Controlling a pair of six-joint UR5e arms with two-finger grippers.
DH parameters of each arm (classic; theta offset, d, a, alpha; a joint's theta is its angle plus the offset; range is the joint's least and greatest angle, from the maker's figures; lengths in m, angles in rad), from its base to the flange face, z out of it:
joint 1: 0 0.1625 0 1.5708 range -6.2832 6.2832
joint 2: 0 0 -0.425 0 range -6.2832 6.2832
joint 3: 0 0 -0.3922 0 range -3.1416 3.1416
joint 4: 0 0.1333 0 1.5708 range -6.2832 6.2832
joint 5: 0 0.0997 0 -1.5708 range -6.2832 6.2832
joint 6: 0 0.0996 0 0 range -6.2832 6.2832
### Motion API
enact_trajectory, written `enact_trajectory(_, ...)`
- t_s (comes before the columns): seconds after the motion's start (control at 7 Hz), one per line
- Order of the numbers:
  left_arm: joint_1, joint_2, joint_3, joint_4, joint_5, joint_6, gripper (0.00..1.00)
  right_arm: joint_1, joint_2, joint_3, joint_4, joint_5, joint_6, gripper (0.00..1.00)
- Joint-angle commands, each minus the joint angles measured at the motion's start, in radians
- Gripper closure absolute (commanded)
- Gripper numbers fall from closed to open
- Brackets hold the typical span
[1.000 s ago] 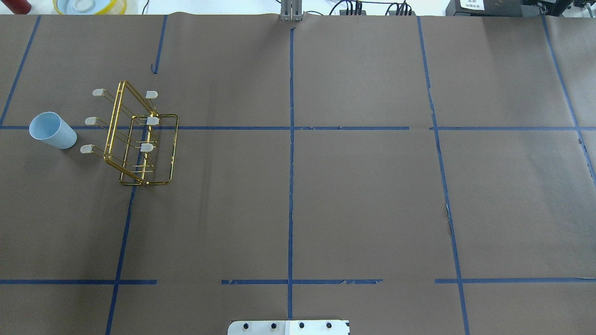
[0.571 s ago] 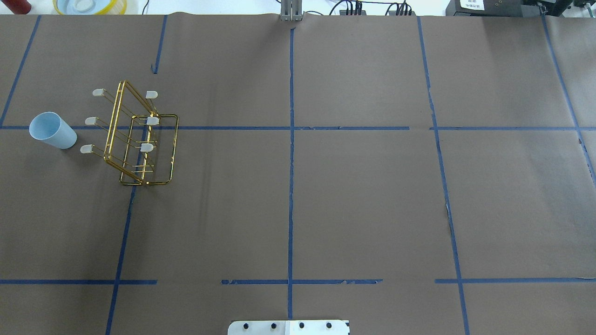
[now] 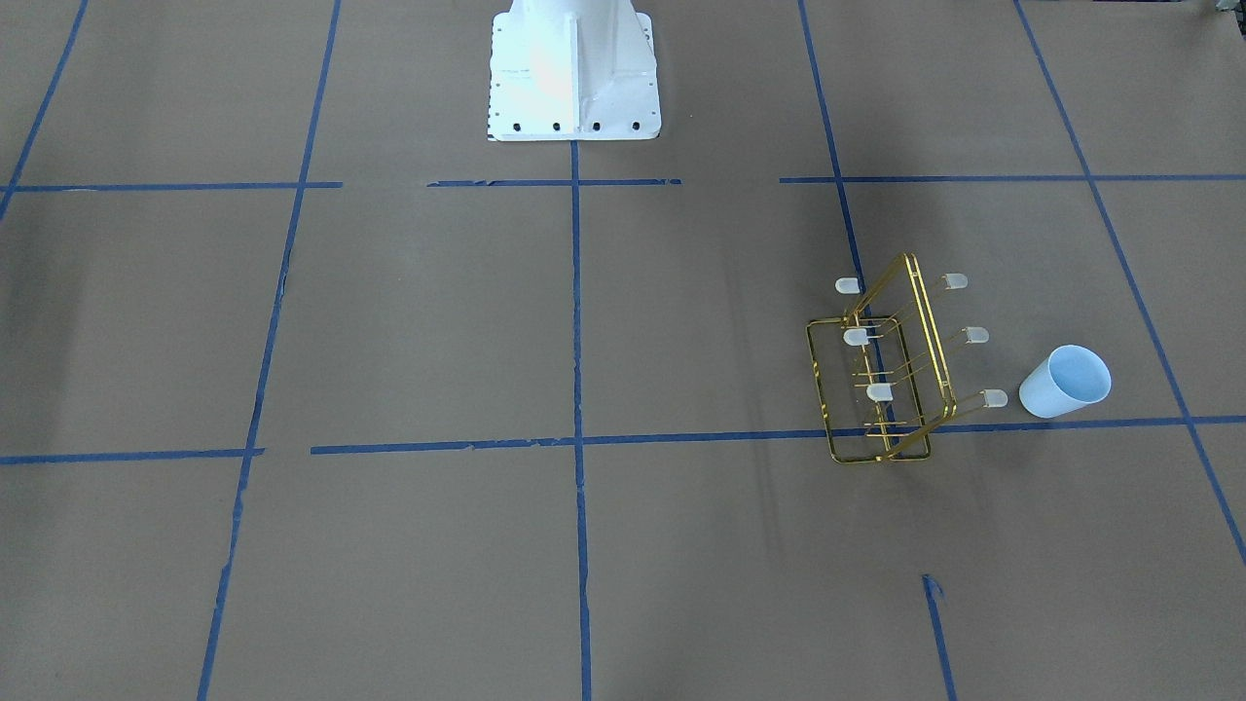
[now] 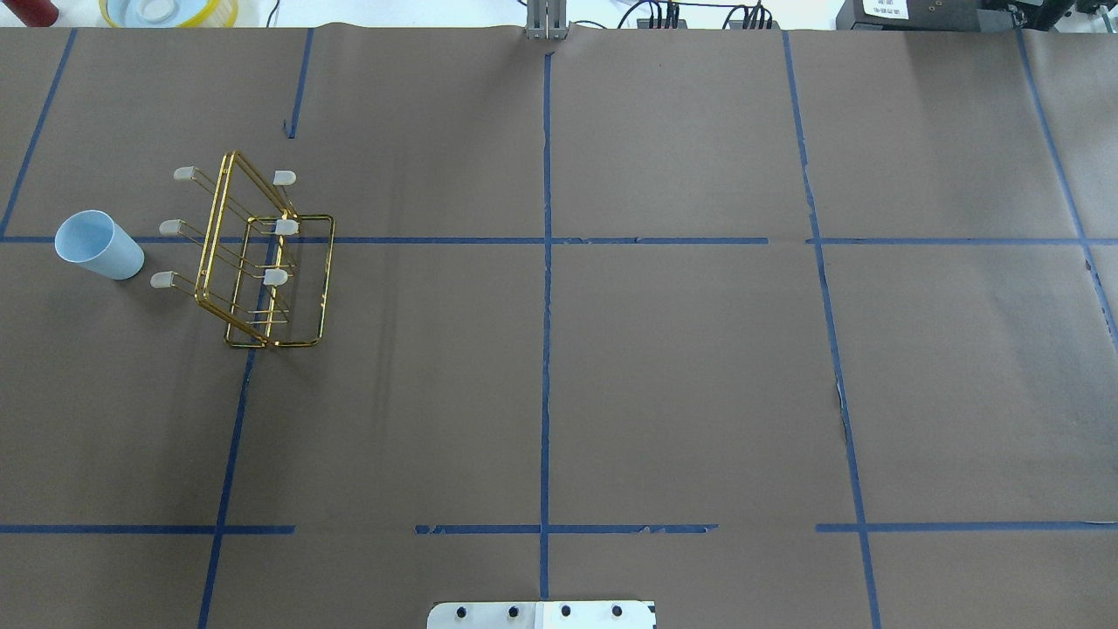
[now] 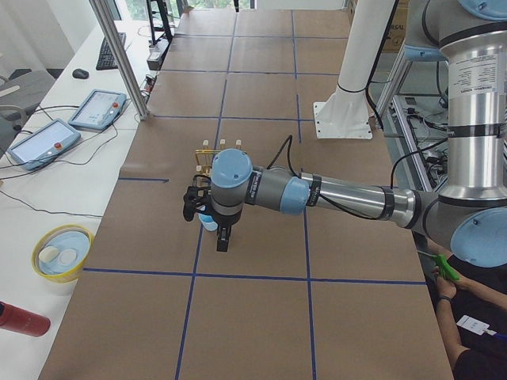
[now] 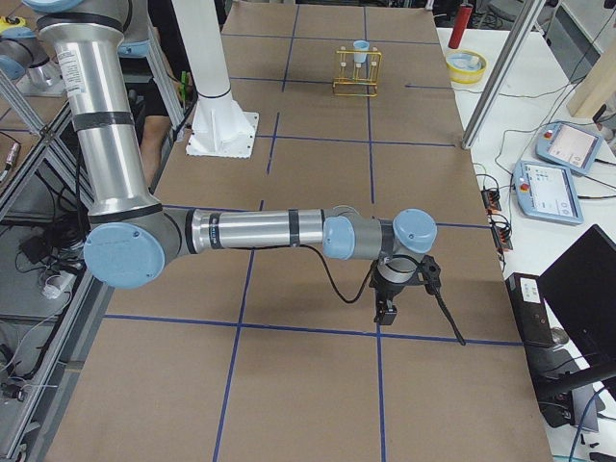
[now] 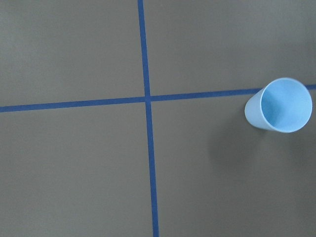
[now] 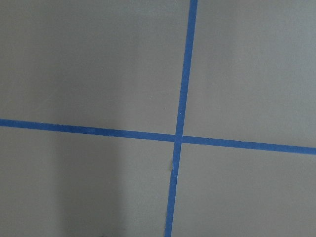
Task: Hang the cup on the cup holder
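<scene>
Cup [image 4: 98, 246] stands upright on the table [image 4: 699, 393], mouth open to the ceiling, well out on the robot's left side and sitting on one of the blue tape lines [image 4: 541, 349] that grid the brown paper. Just beside it, towards the middle of the table, is the cup holder [image 4: 274, 278], a gold wire rack with a rectangular base, a slanted frame and 6 white-capped prongs, 3 to each side. The cup is near the 3 caps that point its way but is apart from them, and nothing hangs on any prong. The left gripper [image 5: 207, 226] shows only in the view from the left end of the table. There its arm reaches out level over the paper and the gripper points down, overlapping a sliver of pale blue (the cup, partly hidden behind it). I cannot tell whether its fingers are spread or drawn together, but they are well above the cup and not touching it. The left wrist camera looks straight down and catches the cup at the right edge of its view. The right gripper [image 6: 385, 310] hangs above the table well away from both things, and its finger state cannot be told either.
</scene>
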Motion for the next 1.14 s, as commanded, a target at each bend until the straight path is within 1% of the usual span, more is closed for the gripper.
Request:
enact_trajectory(0.0, 0.117, 0.001, -0.057, -0.153, 0.169, -0.257, 0.0, 0.0, 0.0, 0.0, -0.001, 0.0, 0.0, 0.0)
enact_trajectory(0.14, 0.17, 0.008, -0.061, -0.257, 0.21, -0.377, 0.0, 0.0, 0.0, 0.0, 0.001, 0.0, 0.0, 0.0)
enact_trajectory(0.29, 0.229, 0.025, -0.077, -0.319, 0.271, -0.48, 0.0, 0.0, 0.0, 0.0, 0.001, 0.0, 0.0, 0.0)
enact_trajectory(0.43, 0.323, 0.051, -0.092, -0.377, 0.391, -0.593, 0.0, 0.0, 0.0, 0.0, 0.001, 0.0, 0.0, 0.0)
enact_trajectory(0.57, 0.395, 0.059, -0.091, -0.423, 0.446, -0.699, 0.0, -0.002, 0.0, 0.0, -0.001, 0.0, 0.0, 0.0)
enact_trajectory(0.71, 0.513, 0.065, -0.089, -0.436, 0.58, -0.814, 0.0, 0.0, 0.0, 0.0, 0.001, 0.0, 0.0, 0.0)
enact_trajectory(0.86, 0.657, 0.067, -0.081, -0.445, 0.732, -0.95, 0.0, 0.0, 0.0, 0.0, 0.001, 0.0, 0.0, 0.0)
enact_trajectory(1.0, 0.728, 0.068, -0.059, -0.468, 0.814, -1.032, 0.0, 0.0, 0.0, 0.0, 0.001, 0.0, 0.0, 0.0)
